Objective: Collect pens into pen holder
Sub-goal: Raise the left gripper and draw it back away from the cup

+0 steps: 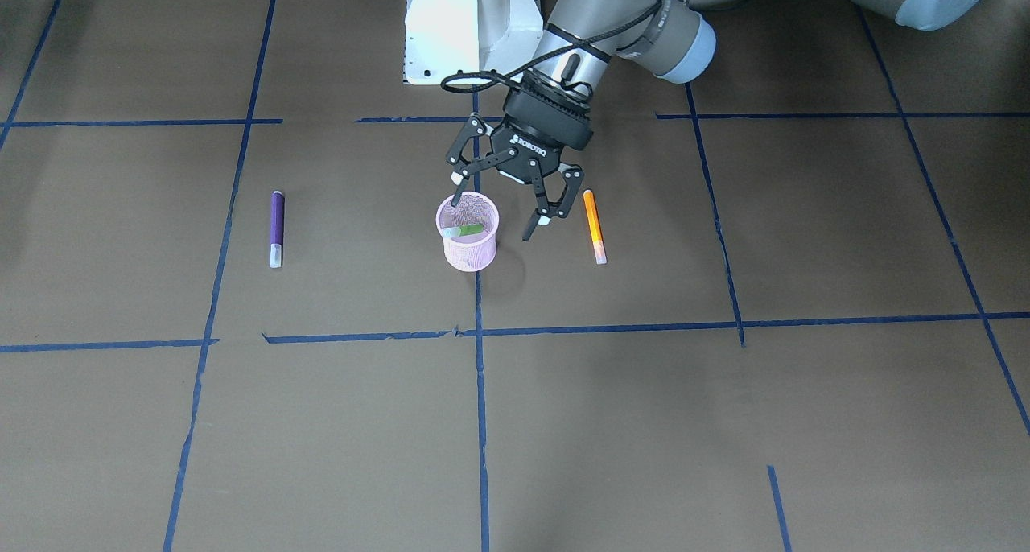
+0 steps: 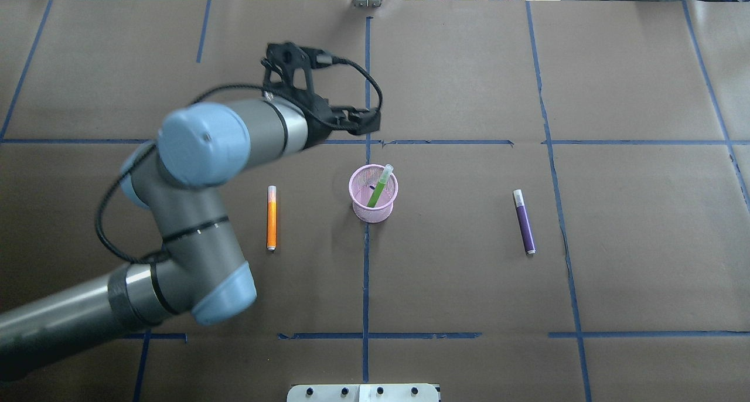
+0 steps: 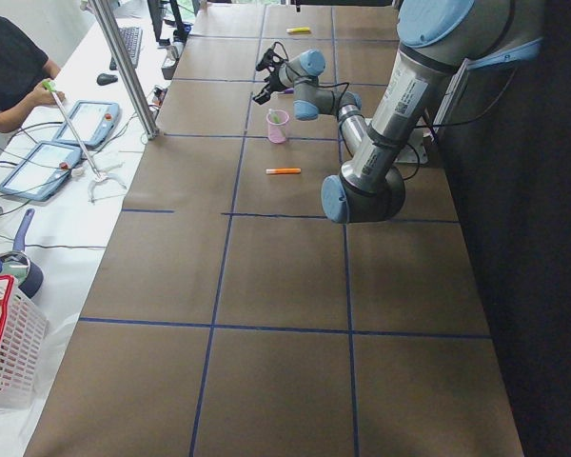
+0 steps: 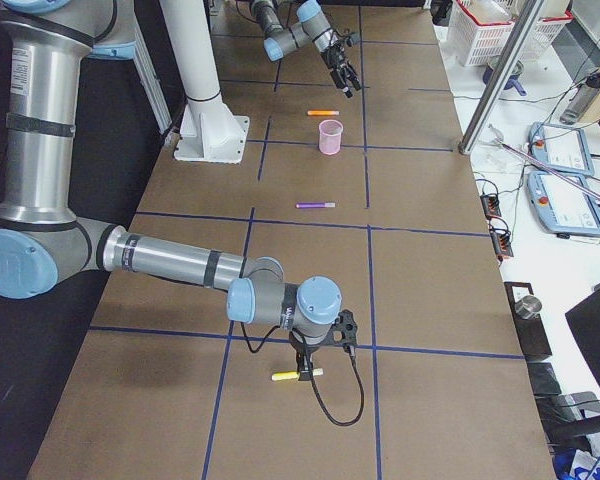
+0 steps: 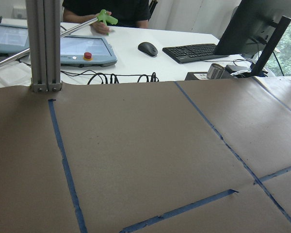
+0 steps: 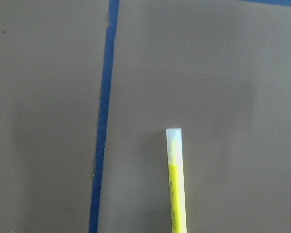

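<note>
The pink mesh pen holder (image 1: pixel 469 250) stands at the table's middle, also in the overhead view (image 2: pixel 373 211). The green pen (image 1: pixel 465 231) leans inside it (image 2: pixel 378 190). The orange pen (image 1: pixel 594 226) lies flat on my left side of the cup (image 2: pixel 272 217). The purple pen (image 1: pixel 277 228) lies flat on my right side (image 2: pixel 524 221). My left gripper (image 1: pixel 495 218) is open and empty, hanging well above and beyond the cup, towards the orange pen. My right gripper (image 4: pixel 315 360) hovers far off at the table's right end; it is open.
A yellow pen (image 6: pixel 177 184) lies on the paper under my right wrist, also in the exterior right view (image 4: pixel 295 375). Blue tape lines cross the brown table. An aluminium post (image 5: pixel 42 46) and operators' tablets stand beyond the far edge.
</note>
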